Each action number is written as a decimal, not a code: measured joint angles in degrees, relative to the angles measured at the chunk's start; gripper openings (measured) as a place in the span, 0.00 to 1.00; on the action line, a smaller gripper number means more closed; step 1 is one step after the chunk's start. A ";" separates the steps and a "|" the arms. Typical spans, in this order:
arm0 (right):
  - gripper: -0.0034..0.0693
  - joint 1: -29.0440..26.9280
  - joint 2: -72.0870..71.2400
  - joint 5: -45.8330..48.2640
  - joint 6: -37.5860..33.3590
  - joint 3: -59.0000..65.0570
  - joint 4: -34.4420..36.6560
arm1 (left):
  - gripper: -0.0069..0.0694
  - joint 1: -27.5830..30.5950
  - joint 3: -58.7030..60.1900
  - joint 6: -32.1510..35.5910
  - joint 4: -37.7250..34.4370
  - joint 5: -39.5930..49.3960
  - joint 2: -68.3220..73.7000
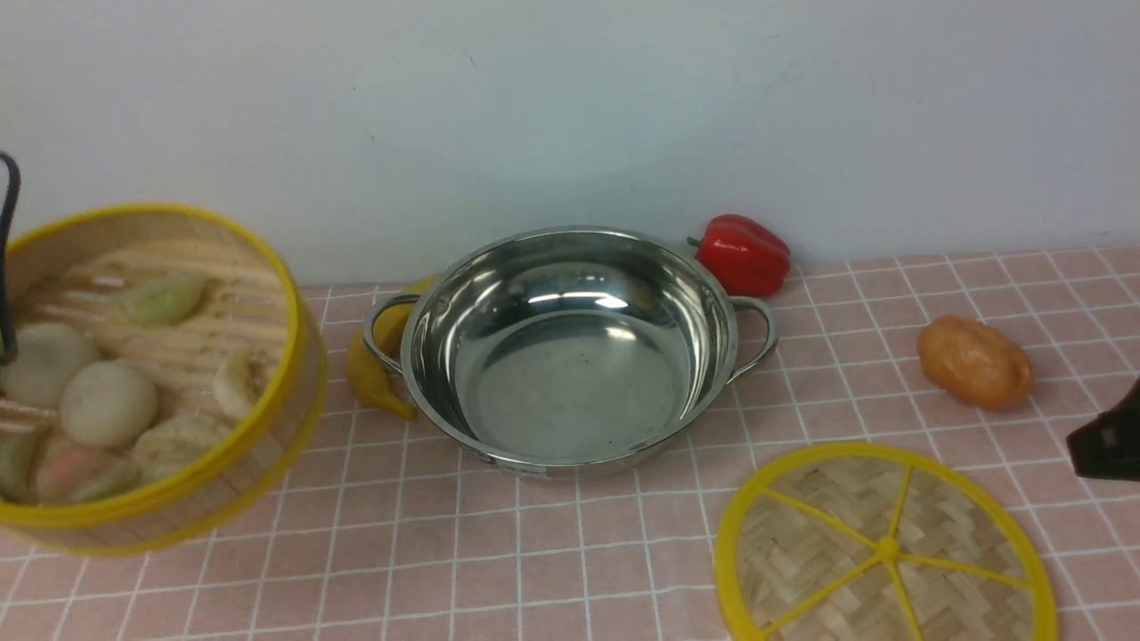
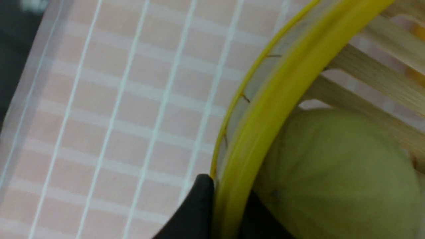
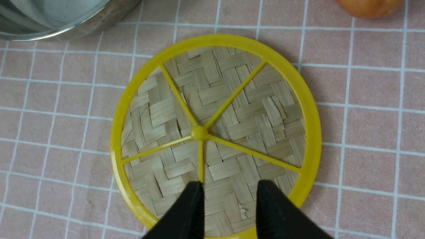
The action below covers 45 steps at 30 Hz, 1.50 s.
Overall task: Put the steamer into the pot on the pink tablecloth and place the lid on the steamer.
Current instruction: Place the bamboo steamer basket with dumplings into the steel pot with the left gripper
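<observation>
left end effector (image 2: 229, 199) clamped on the yellow rim of the steamer (image 1: 151, 374), one finger outside, one inside next to a green dumpling (image 2: 332, 172). steamer is at far left, tilted toward the camera, apart from the pot (image 1: 570, 356). can't tell if it's clear of the pink tablecloth (image 1: 552, 570). pot lies to the steamer's right, mid cloth, empty and wider, so the carry likely goes rightward then down. left arm is nearer. right end effector (image 3: 232, 199) has fingers apart over the lid (image 3: 215, 132), high above it, no contact. lid lies flat, right-front of pot. no readable brand or writing.
</observation>
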 joint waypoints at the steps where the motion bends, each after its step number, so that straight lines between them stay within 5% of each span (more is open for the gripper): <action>1: 0.38 0.00 0.00 0.06 0.00 0.00 0.32 | 0.13 -1.43 -2.38 0.80 -1.74 0.34 0.52; 7: 0.38 0.00 0.00 0.22 0.00 0.00 2.50 | 0.13 -13.70 -14.74 1.14 -6.77 3.16 9.04; 18: 0.38 0.00 0.00 1.66 0.00 0.00 3.32 | 0.13 -31.40 -37.71 -4.93 -1.45 6.08 33.97; 27: 0.38 0.00 0.00 1.96 0.80 0.00 4.81 | 0.13 -34.50 -49.44 -7.73 1.82 7.61 46.70; 45: 0.38 0.00 0.00 2.11 1.44 0.00 5.89 | 0.13 -34.57 -50.37 -7.31 2.61 6.82 54.31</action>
